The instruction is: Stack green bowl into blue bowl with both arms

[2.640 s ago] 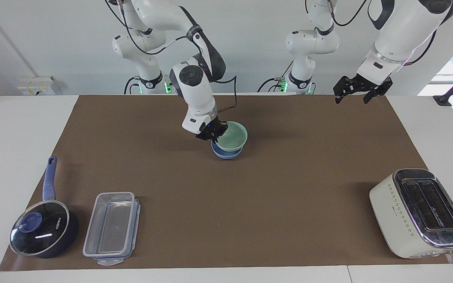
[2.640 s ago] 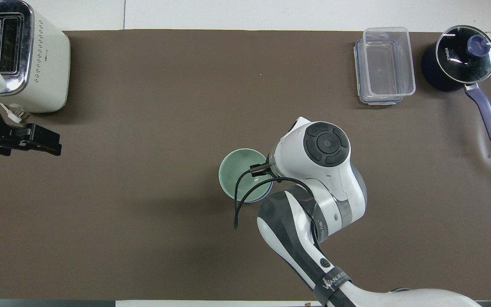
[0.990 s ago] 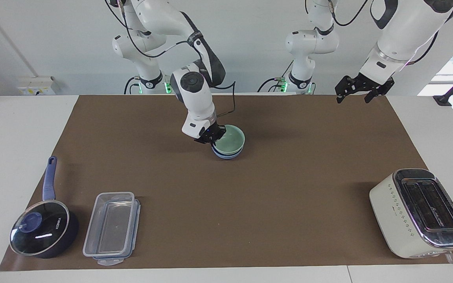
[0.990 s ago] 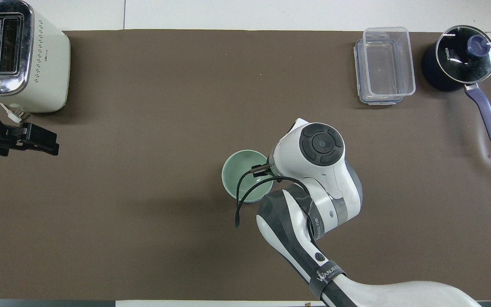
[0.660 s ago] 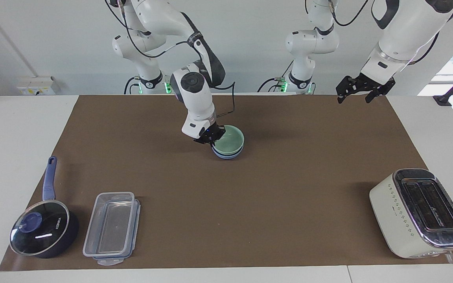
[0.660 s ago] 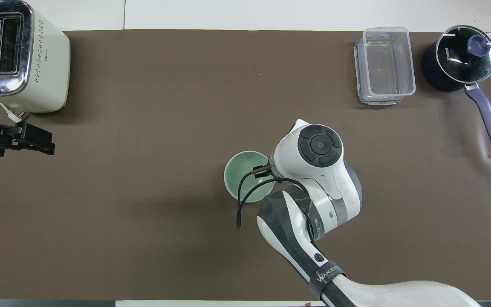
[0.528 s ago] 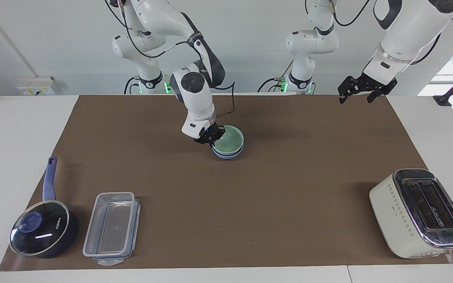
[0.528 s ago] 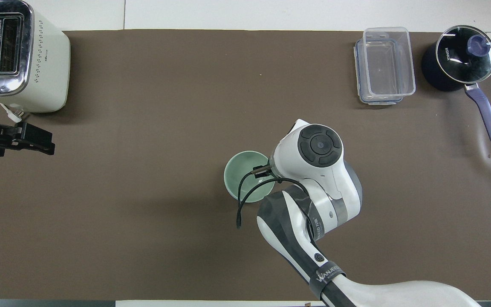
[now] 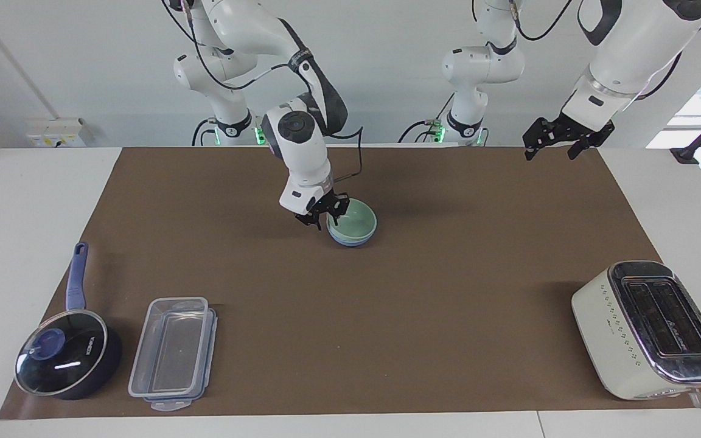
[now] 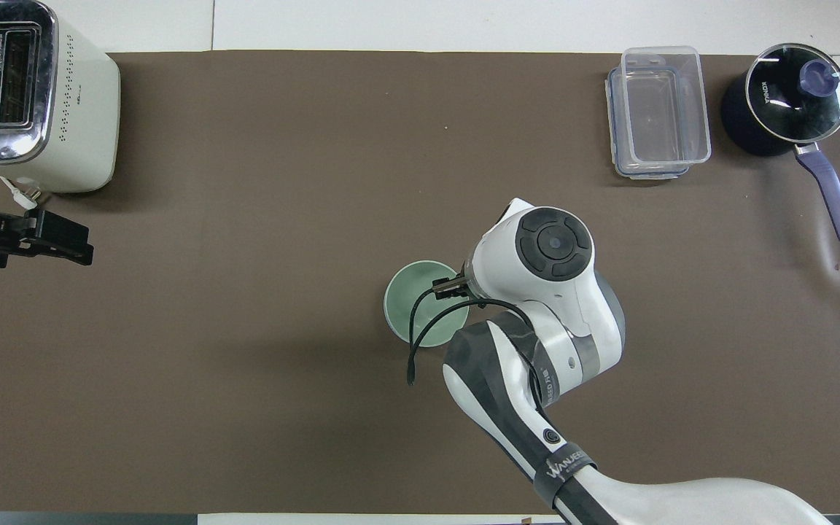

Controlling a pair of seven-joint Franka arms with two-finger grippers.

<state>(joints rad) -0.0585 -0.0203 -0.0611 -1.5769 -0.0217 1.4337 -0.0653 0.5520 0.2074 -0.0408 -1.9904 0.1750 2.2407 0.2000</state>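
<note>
Green bowl (image 9: 352,221) sat upright, mouth up, nested inside the blue bowl (image 9: 350,241) mid-counter (image 9: 387,316). My right hand (image 9: 321,214) hung at their rim, fingers spread, holding nothing. My left hand (image 9: 558,139) waited open over the counter's edge.

The green bowl (image 9: 352,222) sits nested in the blue bowl (image 9: 350,241) mid-mat (image 9: 387,316), nearer the robots than the toaster (image 9: 648,328) at the left arm's end and the food container (image 9: 171,353) beside the lidded saucepan (image 9: 64,359) at the right arm's end.
</note>
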